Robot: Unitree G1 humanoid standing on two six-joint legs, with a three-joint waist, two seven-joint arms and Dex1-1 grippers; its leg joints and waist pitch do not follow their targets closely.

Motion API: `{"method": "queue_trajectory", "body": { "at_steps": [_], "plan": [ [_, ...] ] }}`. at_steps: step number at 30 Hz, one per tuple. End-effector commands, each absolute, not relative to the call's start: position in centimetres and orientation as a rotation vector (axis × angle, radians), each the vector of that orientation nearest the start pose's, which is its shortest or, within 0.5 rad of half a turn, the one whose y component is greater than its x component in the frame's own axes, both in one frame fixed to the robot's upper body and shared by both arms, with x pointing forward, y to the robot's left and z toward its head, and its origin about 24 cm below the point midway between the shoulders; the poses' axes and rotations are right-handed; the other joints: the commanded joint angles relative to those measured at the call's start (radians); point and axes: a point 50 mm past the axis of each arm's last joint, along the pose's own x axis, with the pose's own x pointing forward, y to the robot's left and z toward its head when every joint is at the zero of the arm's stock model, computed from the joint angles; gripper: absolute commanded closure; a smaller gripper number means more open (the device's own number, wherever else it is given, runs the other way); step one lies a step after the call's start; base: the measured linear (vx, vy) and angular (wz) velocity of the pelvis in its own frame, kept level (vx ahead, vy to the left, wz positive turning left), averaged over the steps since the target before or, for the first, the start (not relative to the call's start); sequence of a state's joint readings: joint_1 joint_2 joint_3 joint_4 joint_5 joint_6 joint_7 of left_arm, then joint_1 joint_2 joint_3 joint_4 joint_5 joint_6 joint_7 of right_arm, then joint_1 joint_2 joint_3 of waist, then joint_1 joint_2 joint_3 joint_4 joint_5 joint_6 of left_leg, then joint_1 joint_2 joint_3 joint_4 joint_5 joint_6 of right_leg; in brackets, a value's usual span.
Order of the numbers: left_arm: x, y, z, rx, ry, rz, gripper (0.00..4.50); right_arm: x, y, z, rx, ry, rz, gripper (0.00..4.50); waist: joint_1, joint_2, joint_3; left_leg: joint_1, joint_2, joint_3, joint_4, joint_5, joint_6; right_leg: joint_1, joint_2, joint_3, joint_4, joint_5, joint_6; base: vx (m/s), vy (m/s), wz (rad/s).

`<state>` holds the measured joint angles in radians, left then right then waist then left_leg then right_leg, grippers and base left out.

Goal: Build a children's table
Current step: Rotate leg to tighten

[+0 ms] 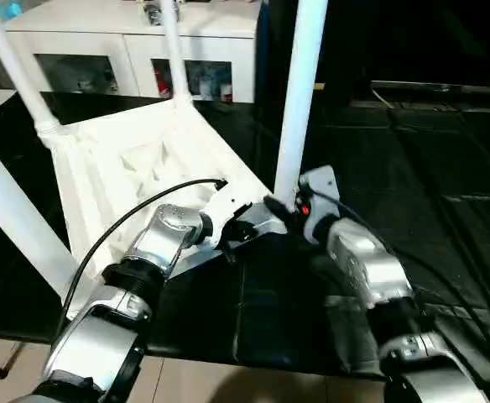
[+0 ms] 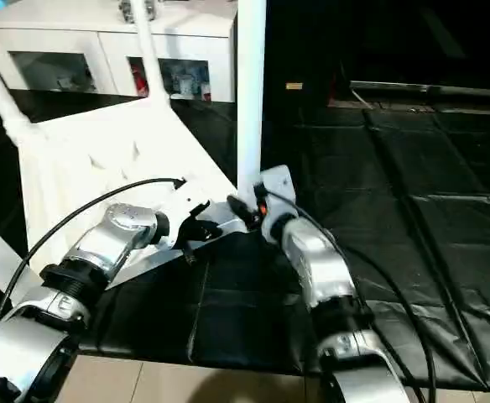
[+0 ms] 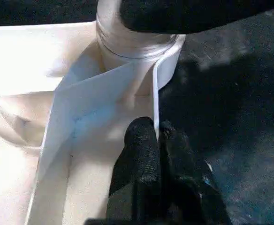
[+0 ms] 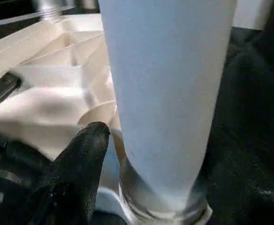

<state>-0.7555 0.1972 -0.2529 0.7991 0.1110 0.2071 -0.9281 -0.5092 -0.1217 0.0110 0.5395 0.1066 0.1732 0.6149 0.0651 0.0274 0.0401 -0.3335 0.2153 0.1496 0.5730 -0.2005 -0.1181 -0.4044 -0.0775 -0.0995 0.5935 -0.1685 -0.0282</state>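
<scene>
The left gripper point(image 3: 156, 140) has its two black fingers pressed together on the thin white rim of the upturned white plastic table top point(image 1: 136, 172), near its right near corner. The right gripper point(image 1: 280, 206) reaches in from the right to the foot of the long white round leg point(image 1: 299, 92) standing upright in that corner socket; whether its jaws grip the leg I cannot tell. Both silver forearms angle inward over the black mat point(image 1: 396, 168). A white cabinet point(image 1: 127, 50) stands far behind.

Background: work area and furniture
Black sheeting point(image 1: 396, 151) covers the work table; a white glass-door cabinet point(image 1: 136, 50) stands behind; pale tiles point(image 1: 228, 382) lie nearest.
</scene>
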Motion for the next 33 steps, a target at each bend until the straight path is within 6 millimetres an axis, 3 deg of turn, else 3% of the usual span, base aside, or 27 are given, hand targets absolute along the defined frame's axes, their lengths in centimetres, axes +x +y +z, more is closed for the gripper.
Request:
{"method": "queue_trajectory", "body": {
  "at_steps": [1,5,10,14,18,19,23,33],
  "plan": [
    [34.6,8.8,6.3,0.42,0.418,-1.158,4.5,32.2,-10.9,4.3,0.025,0.254,0.836,1.38,0.009,-0.006,-0.059,-0.015,0.004,0.015,-0.059,-0.146,0.088,0.07,-0.06,0.05,-0.072,-0.204,-0.197,0.0,0.0,0.0],
    [33.4,9.7,6.1,0.43,0.414,-1.315,4.5,31.2,-12.8,4.8,-0.03,0.237,1.013,1.38,0.022,-0.009,-0.059,-0.017,0.008,0.016,-0.058,-0.13,0.105,0.07,-0.061,0.05,-0.067,-0.181,-0.21,0.0,0.0,0.0],
    [32.5,10.6,5.9,0.468,0.419,-1.449,4.5,30.8,-14.4,5.7,-0.072,0.22,1.154,1.38,0.035,-0.012,-0.057,-0.01,0.012,0.022,-0.059,-0.158,0.089,0.062,-0.06,0.049,-0.072,-0.245,-0.197,0.0,0.0,0.0],
    [32.4,10.8,6.1,0.456,0.418,-1.476,4.5,30.6,-14.8,6.0,-0.078,0.221,1.212,1.38,0.051,-0.011,-0.061,-0.008,0.017,0.026,-0.056,-0.131,0.092,0.059,-0.059,0.052,-0.061,-0.183,-0.214,0.0,0.0,0.0],
    [31.6,11.6,6.0,0.5,0.464,-1.586,4.5,29.8,-15.0,6.4,-0.046,0.259,1.397,1.38,0.057,-0.013,-0.064,-0.013,0.018,0.026,-0.053,-0.105,0.105,0.063,-0.06,0.051,-0.051,-0.137,-0.226,0.0,0.0,0.0],
    [31.4,11.8,5.9,0.508,0.475,-1.603,4.5,29.7,-15.0,6.4,-0.05,0.267,1.418,1.54,0.058,-0.019,-0.064,-0.014,0.017,0.028,-0.052,-0.098,0.111,0.063,-0.06,0.052,-0.051,-0.125,-0.228,0.0,0.0,0.0],
    [31.1,12.1,5.8,0.532,0.499,-1.657,4.5,29.6,-15.0,6.2,-0.052,0.292,1.464,1.83,0.07,-0.022,-0.063,-0.013,0.018,0.028,-0.052,-0.093,0.105,0.061,-0.062,0.052,-0.05,-0.14,-0.223,0.0,0.0,0.0],
    [30.5,12.4,5.8,0.571,0.52,-1.722,4.5,29.5,-14.7,6.0,-0.029,0.309,1.535,2.46,0.076,-0.022,-0.063,-0.014,0.018,0.028,-0.053,-0.103,0.084,0.06,-0.063,0.052,-0.049,-0.156,-0.211,0.0,0.0,0.0]
  ]
}}
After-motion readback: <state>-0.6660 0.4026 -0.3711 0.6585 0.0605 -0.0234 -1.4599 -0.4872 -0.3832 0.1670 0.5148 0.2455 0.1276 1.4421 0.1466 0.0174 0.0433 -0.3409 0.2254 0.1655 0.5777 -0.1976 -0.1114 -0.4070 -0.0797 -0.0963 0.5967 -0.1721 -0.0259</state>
